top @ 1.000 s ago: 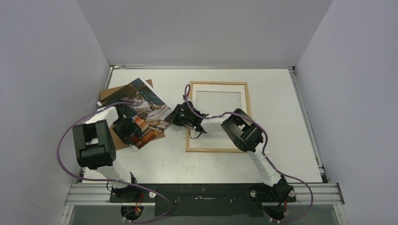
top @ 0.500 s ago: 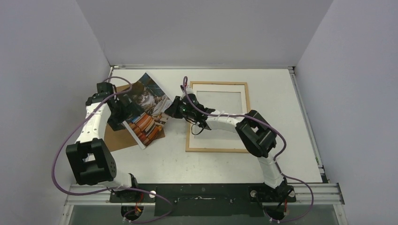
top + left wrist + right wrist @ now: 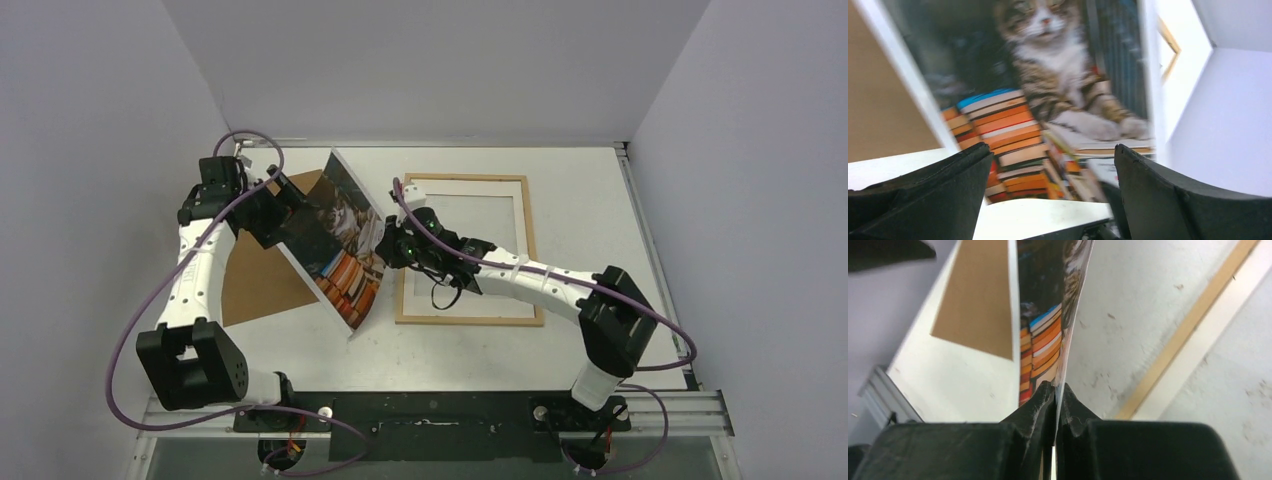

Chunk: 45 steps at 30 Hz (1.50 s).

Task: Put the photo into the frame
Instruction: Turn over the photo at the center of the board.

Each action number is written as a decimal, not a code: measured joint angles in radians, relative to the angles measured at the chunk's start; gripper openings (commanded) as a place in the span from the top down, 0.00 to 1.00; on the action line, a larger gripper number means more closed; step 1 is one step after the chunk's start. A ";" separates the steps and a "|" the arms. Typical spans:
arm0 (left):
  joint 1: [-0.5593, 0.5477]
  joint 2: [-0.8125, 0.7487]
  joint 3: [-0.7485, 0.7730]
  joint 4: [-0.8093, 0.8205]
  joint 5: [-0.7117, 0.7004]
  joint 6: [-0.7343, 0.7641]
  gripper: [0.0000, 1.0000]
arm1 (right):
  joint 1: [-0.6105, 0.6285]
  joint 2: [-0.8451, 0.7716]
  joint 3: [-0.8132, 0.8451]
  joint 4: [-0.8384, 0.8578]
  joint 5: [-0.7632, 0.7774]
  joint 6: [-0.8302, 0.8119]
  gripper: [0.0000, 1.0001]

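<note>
Wood-strip frame [image 3: 465, 179]: one, lying flat on the white desk [image 3: 600, 200]. Photo [image 3: 340, 235]: one, raised and tilted, between the frame and one brown backing panel [image 3: 260, 285]. Tools: two. The right tool [image 3: 1055, 387] is clamped on the photo's edge nearest the frame. The left tool [image 3: 1052, 150] stands wide open, gripping nothing, facing the printed side.
</note>
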 measured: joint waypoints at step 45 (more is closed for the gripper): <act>-0.282 0.235 0.195 -0.146 -0.167 -0.175 0.93 | 0.444 -0.093 -0.030 -0.347 0.740 -0.495 1.00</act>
